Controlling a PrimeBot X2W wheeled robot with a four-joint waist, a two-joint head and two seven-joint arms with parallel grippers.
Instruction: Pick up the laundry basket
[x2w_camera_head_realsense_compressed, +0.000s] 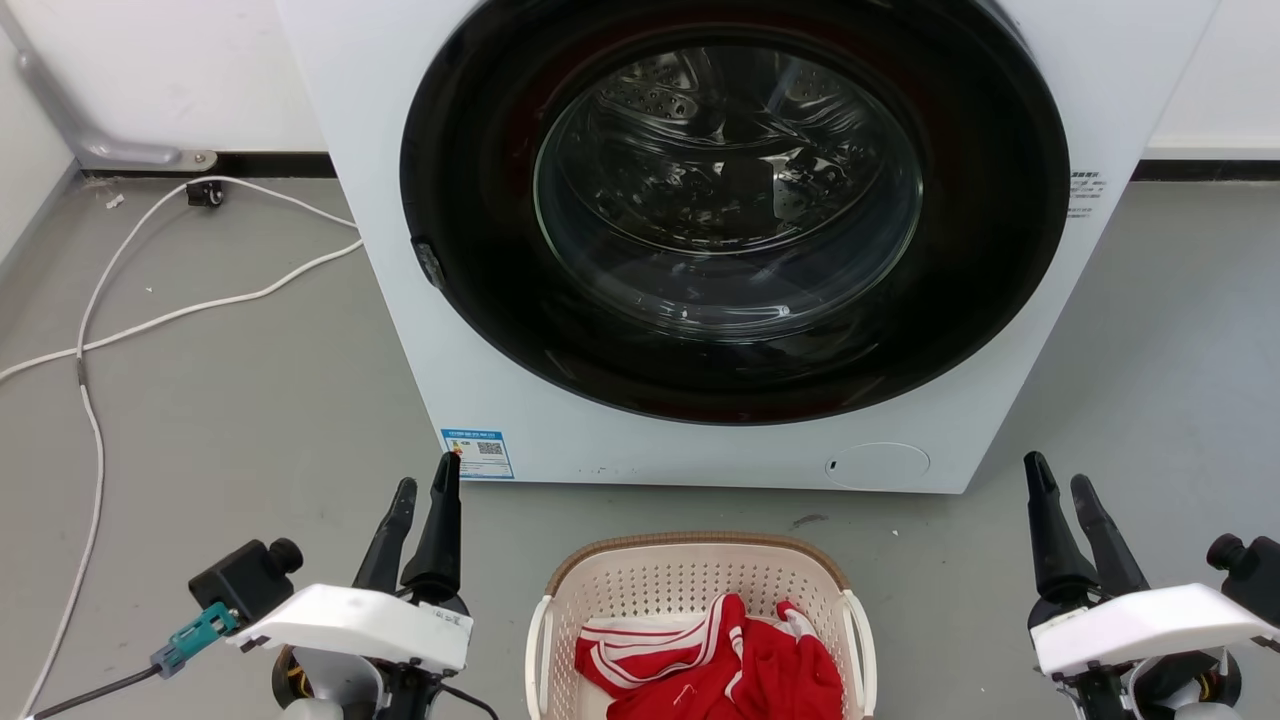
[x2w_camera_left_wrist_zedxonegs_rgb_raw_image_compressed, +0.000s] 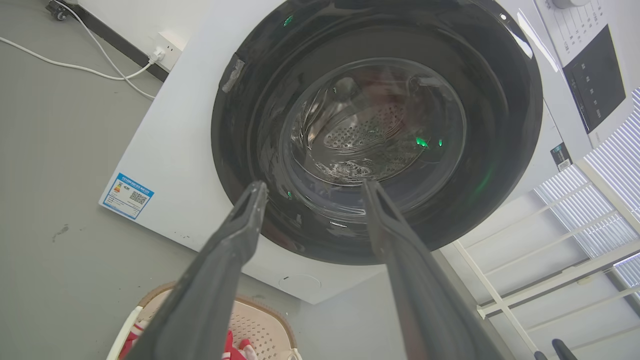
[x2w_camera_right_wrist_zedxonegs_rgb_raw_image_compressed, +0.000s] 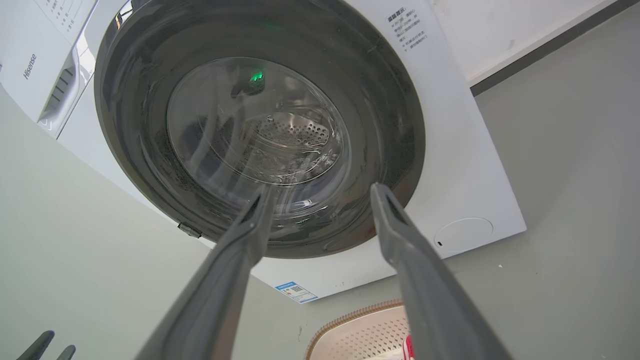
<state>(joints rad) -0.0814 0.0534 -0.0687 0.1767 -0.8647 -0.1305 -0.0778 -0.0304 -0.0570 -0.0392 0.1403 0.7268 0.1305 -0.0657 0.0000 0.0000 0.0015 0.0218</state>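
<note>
A bare grey floor (x2w_camera_head_realsense_compressed: 250, 420) runs up to a white wall, seen from the robot's head looking down.

The laundry basket (x2w_camera_head_realsense_compressed: 690, 585) stands on this floor at the bottom middle of the head view, directly before the robot and between its two arms. It is cream perforated plastic with a brown woven-look rim and a white handle on each long side. It stands upright, and its near end is cut off by the picture's edge. A crumpled red garment with white stripes (x2w_camera_head_realsense_compressed: 740, 665) lies inside it.

The left gripper (x2w_camera_head_realsense_compressed: 428, 475) hovers to the basket's left, fingers pointing toward the machine. Its two dark fingers are parted with a clear gap between them, and nothing is held. It is apart from the basket and not touching the near handle. The right gripper (x2w_camera_head_realsense_compressed: 1057, 472) hovers well to the basket's right, also parted, empty-handed and clear of the basket.

Just beyond the basket stands a white front-loading washing machine (x2w_camera_head_realsense_compressed: 480, 380). Its round dark door (x2w_camera_head_realsense_compressed: 735, 200) is closed, and the steel drum shows through the glass. A small blue label (x2w_camera_head_realsense_compressed: 478, 453) sits at its lower left corner and a round cap (x2w_camera_head_realsense_compressed: 877, 465) at its lower right.

A white cable (x2w_camera_head_realsense_compressed: 150, 320) trails across the floor at the far left, toward the wall.
</note>
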